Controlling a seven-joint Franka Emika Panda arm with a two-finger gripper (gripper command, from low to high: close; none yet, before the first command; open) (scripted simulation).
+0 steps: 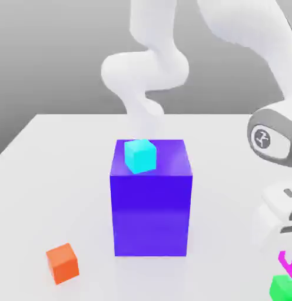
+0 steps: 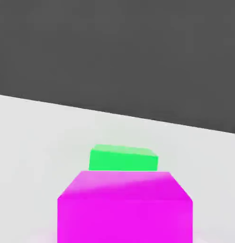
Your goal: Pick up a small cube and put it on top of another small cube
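A: Start closest to the camera. What's there?

B: One green cube (image 1: pixel 284 288), low at the exterior view's right, cut off by the picture's edge. Just above it in that view is one magenta cube (image 1: pixel 289 264).

A: And the fingers (image 1: pixel 289 256)?

B: One pair, clamped on the magenta cube. They hide part of it in the exterior view. In the hand view the same cube looms large, with the green one beyond it.

A: Are those two cubes touching?

B: I can't tell.

A: Any other small cubes?

B: Two. One orange cube (image 1: pixel 62 263) sits on the table (image 1: pixel 48 176) toward the exterior view's left, turned at an angle. One cyan cube (image 1: pixel 140 156) rests on top of the single big blue-purple block (image 1: pixel 151 214), near its front edge.

A: So four small cubes and one block?

B: Yes. The block stands upright on the table, between the orange and green cubes across the exterior view, a bit farther back.

A: And farthest?

B: The table's straight far edge, with a grey background past it.
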